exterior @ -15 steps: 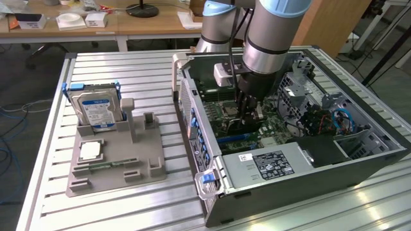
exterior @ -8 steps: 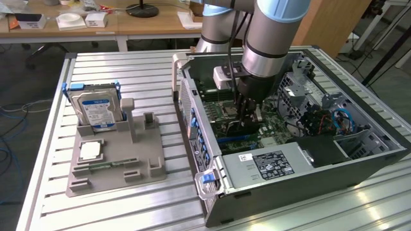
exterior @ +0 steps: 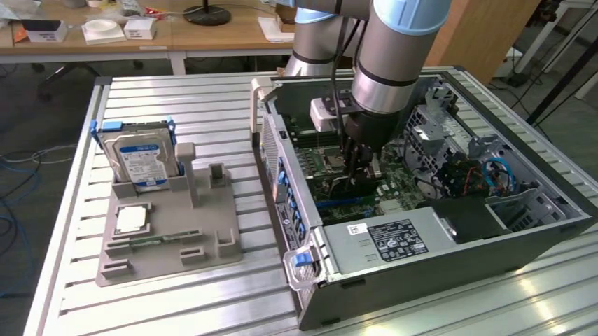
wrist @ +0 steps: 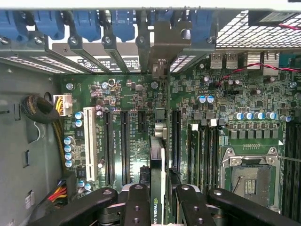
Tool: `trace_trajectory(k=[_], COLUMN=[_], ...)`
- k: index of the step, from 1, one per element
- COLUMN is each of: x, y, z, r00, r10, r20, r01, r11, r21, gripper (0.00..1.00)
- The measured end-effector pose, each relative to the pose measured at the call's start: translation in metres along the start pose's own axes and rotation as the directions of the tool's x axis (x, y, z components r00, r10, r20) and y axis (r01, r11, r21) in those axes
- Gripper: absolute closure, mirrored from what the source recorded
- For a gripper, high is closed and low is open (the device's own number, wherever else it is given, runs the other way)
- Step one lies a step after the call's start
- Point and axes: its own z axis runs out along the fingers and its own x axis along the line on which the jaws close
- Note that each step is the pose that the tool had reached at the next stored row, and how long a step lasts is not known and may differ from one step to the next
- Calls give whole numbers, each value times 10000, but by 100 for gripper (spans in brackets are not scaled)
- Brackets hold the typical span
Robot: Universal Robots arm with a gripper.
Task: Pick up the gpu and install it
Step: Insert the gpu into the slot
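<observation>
The pincer (wrist: 159,194) is clamped on the gpu (wrist: 157,169), one black finger (wrist: 137,202) on each flat face of the thin card. The card stands on edge between them. In the exterior view the pincer (exterior: 360,171) reaches down into the open computer case (exterior: 449,269), so the gpu is inside the case, right over the green motherboard (wrist: 117,94). Its grey metal bracket (wrist: 163,44) lies against the case's rear wall, among the blue slot latches (wrist: 84,23). Long black expansion slots (wrist: 124,146) run parallel on either side of the card; whether its lower edge sits in one, I cannot tell. The empty CPU socket (wrist: 249,181) lies further off. The power supply (exterior: 393,238) fills the case's near corner. On the exterior view's left, a grey fixture (exterior: 168,262) on the slatted metal tabletop (exterior: 140,91) holds an upright hard drive (exterior: 140,159), a processor chip (exterior: 131,220) and a memory stick (exterior: 154,240).
</observation>
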Motion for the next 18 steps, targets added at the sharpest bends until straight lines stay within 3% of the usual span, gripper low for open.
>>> trace_trajectory(k=[6,18], x=[-2,-14], y=[-36,-53], z=[-16,20], r00=[10000,10000], r10=[-1,-31], r20=[-1,-22], r01=[1,31], r11=[10000,10000], r21=[-33,-31], gripper=[74,74])
